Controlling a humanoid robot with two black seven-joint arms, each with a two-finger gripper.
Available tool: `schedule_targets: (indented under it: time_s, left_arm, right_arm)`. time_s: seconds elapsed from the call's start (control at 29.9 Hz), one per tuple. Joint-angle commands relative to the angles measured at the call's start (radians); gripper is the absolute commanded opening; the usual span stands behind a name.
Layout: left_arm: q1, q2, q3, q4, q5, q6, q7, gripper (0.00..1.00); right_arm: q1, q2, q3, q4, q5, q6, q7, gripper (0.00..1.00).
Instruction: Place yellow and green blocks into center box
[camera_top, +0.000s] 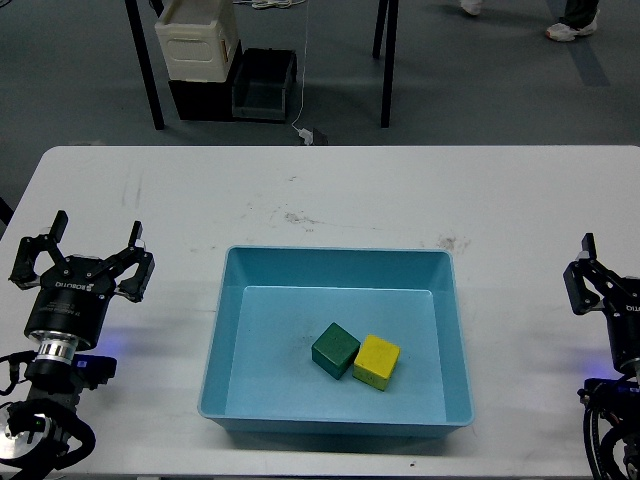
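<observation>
At table centre sits the blue box (337, 350), open-topped, its walls sloping in to a flat floor. Green block (335, 349) and yellow block (376, 361) both lie inside on the floor, right of middle, side by side and touching along one edge; green to the left, yellow to the right. Both are turned off square to the box walls. Neither block touches a wall.

Left gripper (82, 265) stands over the white table (320, 190) well to the left of the box, fingers spread wide apart, nothing between them. A blue glow shows on the table beside the arm's lower part.

Right gripper (592, 272) shows at the right edge of the view, well apart from the box. Only part of it is in frame, dark and seen at an angle; cannot tell how far its fingers are parted, and nothing is seen in its hold.

Table surface carries faint scuffs and smudges above the box. Beyond the far edge, on the grey floor: a cream crate (196, 42), a dark bin (262, 85), black table legs (145, 65), a thin white cable (303, 70).
</observation>
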Motion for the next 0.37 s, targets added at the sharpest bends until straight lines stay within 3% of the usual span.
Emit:
schedule_targets:
  time_s: [0.0, 0.33]
  left_arm:
    - [0.005, -0.002, 0.001, -0.015, 0.000, -0.007, 0.000, 1.00]
    - [0.018, -0.002, 0.001, -0.034, 0.000, -0.009, 0.000, 1.00]
  right_arm:
    - [0.002, 0.001, -0.028, 0.001, 0.001, -0.010, 0.000, 1.00]
    - [-0.001, 0.002, -0.026, -0.005, -0.013, 0.031, 0.012, 1.00]
